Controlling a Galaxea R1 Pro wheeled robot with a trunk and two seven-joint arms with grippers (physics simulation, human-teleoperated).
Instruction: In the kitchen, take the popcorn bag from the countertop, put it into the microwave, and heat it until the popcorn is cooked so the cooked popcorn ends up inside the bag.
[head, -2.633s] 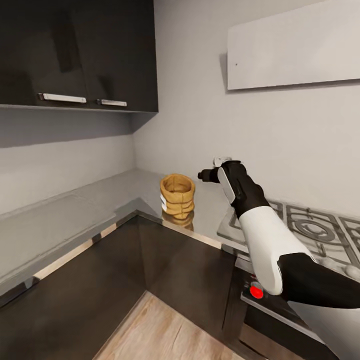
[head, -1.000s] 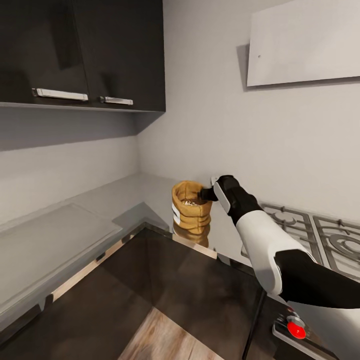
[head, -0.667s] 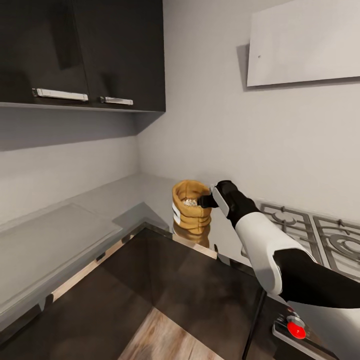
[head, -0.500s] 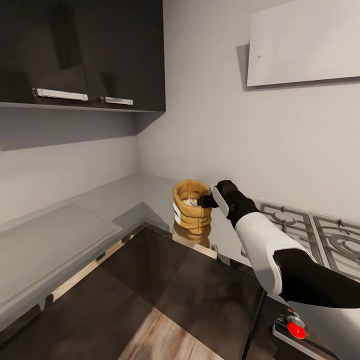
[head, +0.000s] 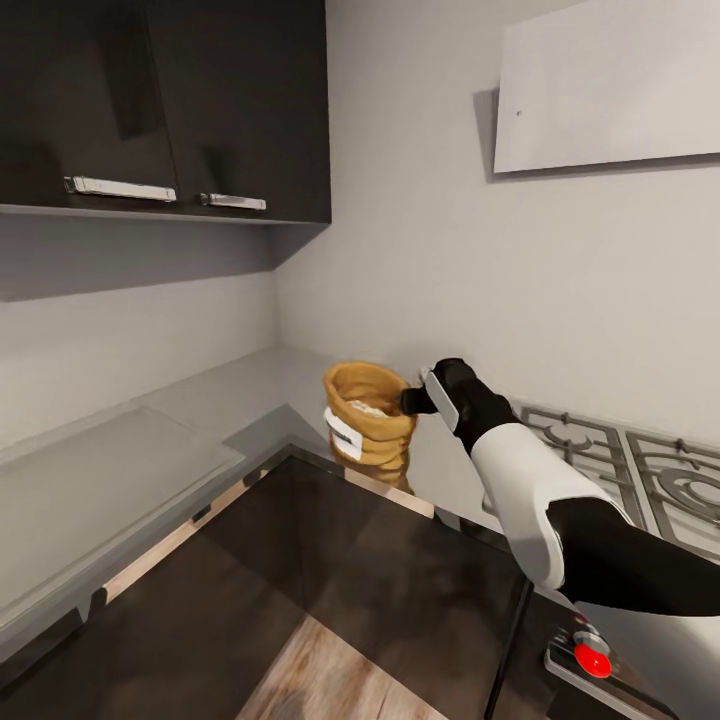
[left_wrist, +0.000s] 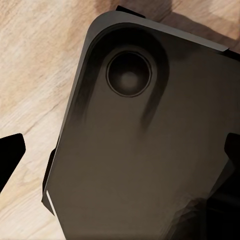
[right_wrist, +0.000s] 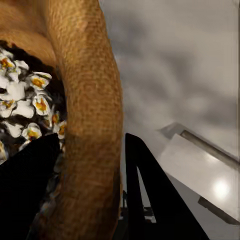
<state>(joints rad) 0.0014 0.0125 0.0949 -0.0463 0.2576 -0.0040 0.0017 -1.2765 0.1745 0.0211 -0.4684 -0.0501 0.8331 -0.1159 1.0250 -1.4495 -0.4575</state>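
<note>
I've got my right gripper (head: 408, 401) clamped on the popcorn bag's (head: 366, 427) rolled rim, one finger inside; the bag hangs tilted just beyond it, seemingly off the bench (head: 150, 430). Carrying it to the microwave and heating remain; I can't tell my left gripper's state.

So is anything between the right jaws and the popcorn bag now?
Nothing visible. The right gripper straddles the popcorn bag's rolled rim, one finger inside by the popcorn, one outside; the bag is tilted.

The popcorn bag (head: 366, 414) has been tipped and lifted: its base is now swung out to the left and its mouth leans toward the right gripper (head: 412, 401), which has been closed on the rolled rim, one finger inside over the popcorn (right_wrist: 22, 107).
</note>
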